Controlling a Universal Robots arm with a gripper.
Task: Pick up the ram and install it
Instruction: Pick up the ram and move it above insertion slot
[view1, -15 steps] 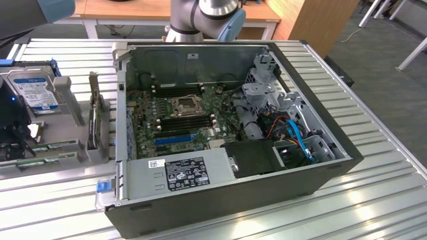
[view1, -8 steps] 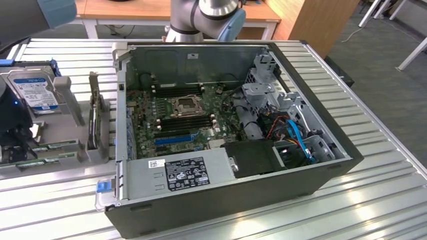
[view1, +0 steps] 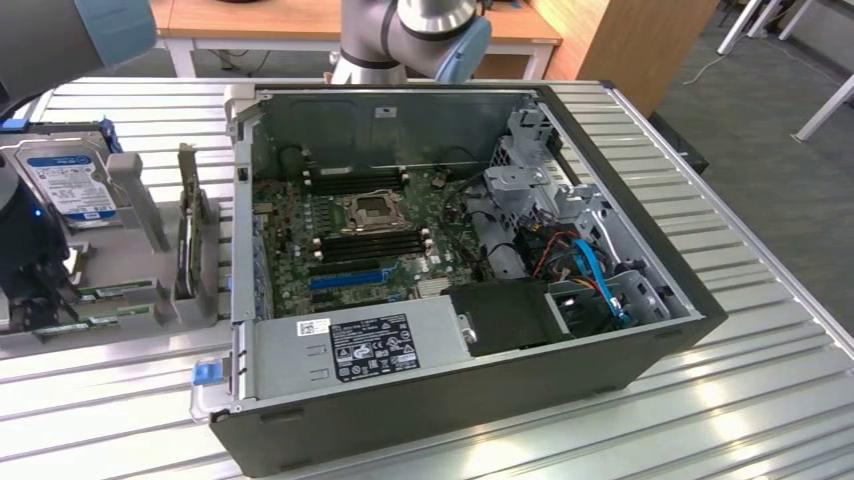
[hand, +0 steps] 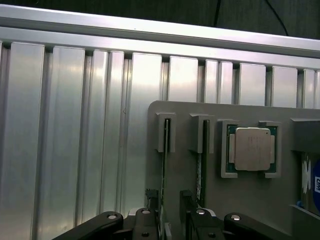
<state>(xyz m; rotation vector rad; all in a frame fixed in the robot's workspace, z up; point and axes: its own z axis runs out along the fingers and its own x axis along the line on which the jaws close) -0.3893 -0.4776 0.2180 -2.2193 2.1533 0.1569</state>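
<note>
- The hand (hand: 168, 202) is seen nearest in the wrist view. Its two black fingers (hand: 186, 202), carried on bolted links, are set apart, and the edge of the ram (hand: 164, 165) lies between them. Whether it is touched cannot be told.
- The ram is seen edge-on as a thin green strip, stood on edge in a narrow slot of a grey moulded holder (hand: 190, 130) on the bench (hand: 65, 125).
- A second ram stick (hand: 202, 160) is stood in the neighbouring slot, just beside the first.
- A processor (hand: 252, 148) with a square, dull metal lid on a green board is seated in a pocket of the same holder. No writing on it can be read.
- A hard drive (view1: 67, 185) with a blue and white label is propped in the holder, and its print cannot be read.
- The bench is built of ribbed, shiny aluminium profiles.
- An open computer case (view1: 467, 420) is laid on its side on the bench, well apart from the ram. A green motherboard (view1: 300, 235) with black memory slots (view1: 367, 245) and a metal processor socket (view1: 370, 212) is exposed.
- The power supply (view1: 287, 350) carries a black label (view1: 375, 345) with white print too small to be read, and a small white sticker (view1: 310, 327).
</note>
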